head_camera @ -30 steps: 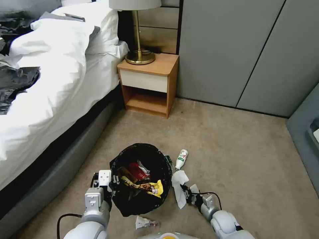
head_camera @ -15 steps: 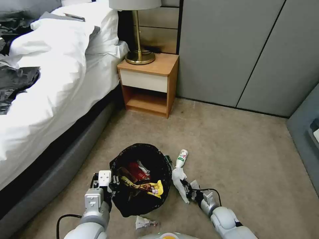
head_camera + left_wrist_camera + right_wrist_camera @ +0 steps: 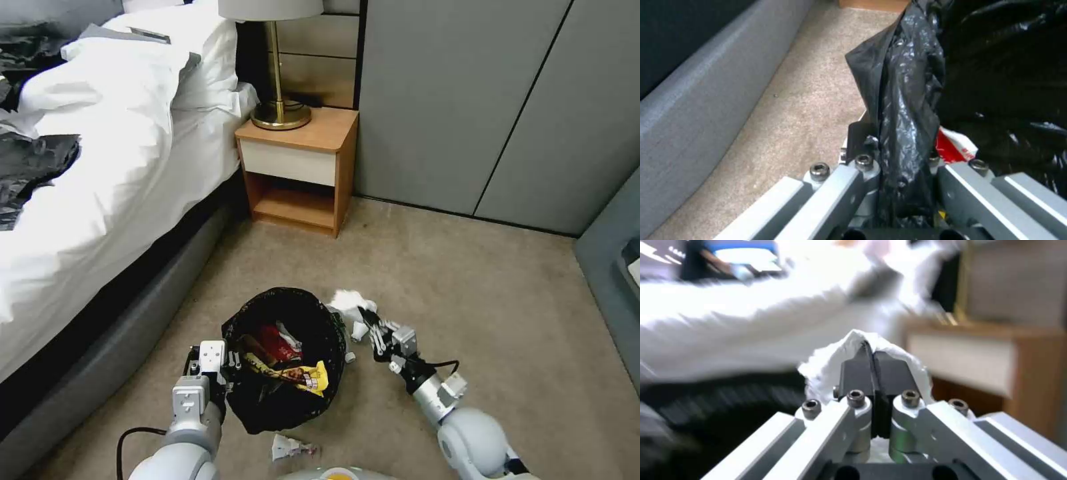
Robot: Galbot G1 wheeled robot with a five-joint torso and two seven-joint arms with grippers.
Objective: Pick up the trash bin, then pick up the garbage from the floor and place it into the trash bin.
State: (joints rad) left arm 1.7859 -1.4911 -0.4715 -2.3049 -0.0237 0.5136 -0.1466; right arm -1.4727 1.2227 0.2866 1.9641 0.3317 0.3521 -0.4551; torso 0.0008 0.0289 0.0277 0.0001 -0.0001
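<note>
Bed: the bed (image 3: 87,173) runs along the robot's left, its grey base beside the carpeted floor (image 3: 467,293) where the work goes on.
Trash bin: the trash bin (image 3: 283,357) stands low in front of the robot, near the bed base, its black bag folded over the rim.
Left hand: the left hand (image 3: 212,363) sits at the bin's near-left rim, fingers together and clamped on the rim and bag fold (the wrist view shows the bag (image 3: 907,100) pinched between them).
Right hand: the right hand (image 3: 370,325) is raised just beside the bin's far-right rim, fingers pressed together on a white tissue (image 3: 348,301), which bunches around the fingertips (image 3: 858,365).
Done: the bin is gripped, and a red packet (image 3: 277,343) and a yellow wrapper (image 3: 300,377) already lie inside.
In hand: the tissue appears to be on its way over the rim, not yet released.
Left: a crumpled white scrap (image 3: 290,447) lies on the floor just on the robot's side of the bin, and a small bottle (image 3: 359,330) lies partly hidden behind the right hand (probably more pickups to come).
</note>
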